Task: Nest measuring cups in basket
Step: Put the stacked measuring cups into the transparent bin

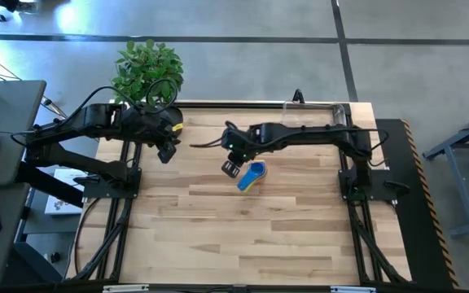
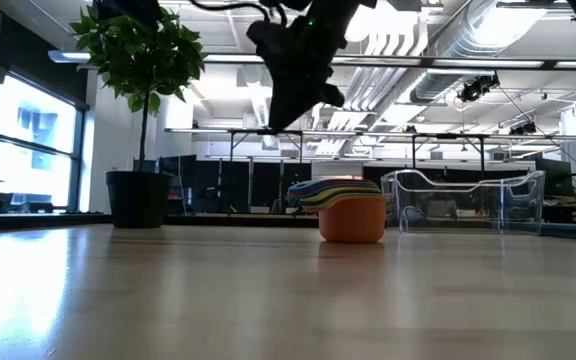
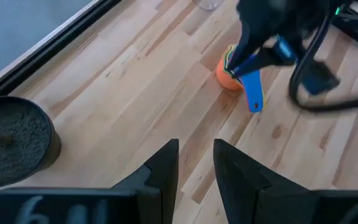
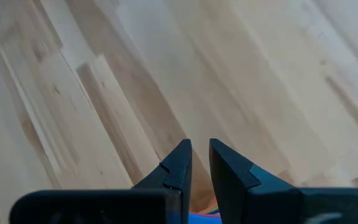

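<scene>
The measuring cups are seen already nested into one stack on the wooden counter, near its middle, orange cup at the bottom and a blue cup on top with its flat blue handle sticking out to the side; coloured rims are layered between them, individual colours hard to separate. The stack is placed outside the basket, which is seen in the low view as a clear rectangular bin standing well apart from the cups, toward the far right part of the counter. The right pincer is held above the counter, just beside the stack and raised over it; its fingers are shown with a narrow gap between them, nothing pinched, a sliver of blue visible just under them in the right wrist view. The left pincer is held over the far left part of the counter, near a potted plant, well apart from the cups; its fingers are shown spread by a modest gap with nothing between them. The black pot of the plant is seen at the counter's far left corner.
</scene>
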